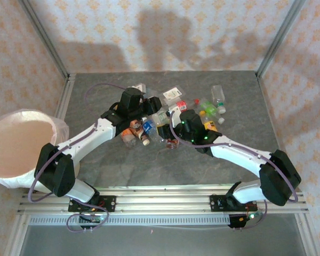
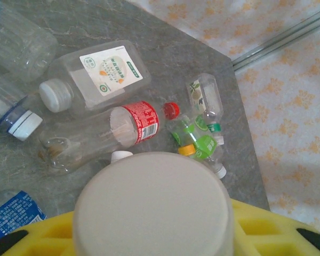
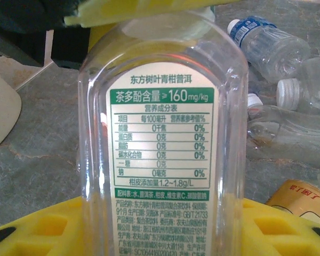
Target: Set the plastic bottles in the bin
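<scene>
Several plastic bottles [image 1: 168, 120] lie in a heap at the middle of the grey table [image 1: 122, 162]. My left gripper [image 1: 149, 105] is raised over the heap's left side. In the left wrist view its yellow fingers [image 2: 272, 224] flank a wide, white, round bottle end [image 2: 152, 205], and they are closing on it. My right gripper [image 1: 175, 121] is at the heap's near side, shut on a clear bottle with a white and green label [image 3: 160, 133] that stands up between its yellow fingers [image 3: 37, 234]. The bin [image 1: 57, 129], white with a pale pink inside, stands at the far left.
Loose bottles lie beyond the left gripper: one with a white and orange label [image 2: 98, 74], a red-labelled one [image 2: 101, 133], green-labelled ones [image 2: 202, 141]. One more bottle [image 1: 218, 96] lies at the back right. Metal frame posts [image 1: 274, 40] and papered walls ring the table.
</scene>
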### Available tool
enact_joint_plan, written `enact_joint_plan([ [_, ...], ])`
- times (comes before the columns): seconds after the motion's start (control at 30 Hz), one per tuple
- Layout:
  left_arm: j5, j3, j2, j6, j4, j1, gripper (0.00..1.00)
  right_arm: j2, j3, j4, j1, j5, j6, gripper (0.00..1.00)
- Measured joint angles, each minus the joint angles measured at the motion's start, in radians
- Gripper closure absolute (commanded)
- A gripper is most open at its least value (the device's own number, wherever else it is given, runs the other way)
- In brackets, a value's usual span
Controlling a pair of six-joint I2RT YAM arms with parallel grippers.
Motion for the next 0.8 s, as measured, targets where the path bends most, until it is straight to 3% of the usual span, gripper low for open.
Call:
enact_joint_plan([
  [0.27,-0.032,-0.004,-0.013,0.018,-0.004,-0.005,0.68,0.0,0.004,-0.012,0.002,-0.021,-0.006,0.2],
  [0.3,-0.047,-0.005,-0.021,0.029,-0.011,-0.005,0.69,0.0,0.01,-0.023,0.003,-0.024,-0.006,0.14],
  [0.33,-0.067,-0.005,-0.034,0.042,-0.023,-0.005,0.7,0.0,0.019,-0.038,0.003,-0.029,-0.005,0.0],
  [0.53,-0.256,0.085,-0.144,0.142,-0.226,-0.005,0.76,-0.059,0.041,-0.064,0.005,0.004,-0.023,0.01],
  [0.7,-0.467,0.312,-0.25,0.238,-0.425,-0.005,0.79,-0.142,0.016,0.012,0.006,0.208,-0.067,0.01],
  [0.8,-0.659,0.454,-0.319,0.309,-0.539,-0.005,0.82,-0.129,0.011,0.031,0.006,0.357,-0.071,0.01],
])
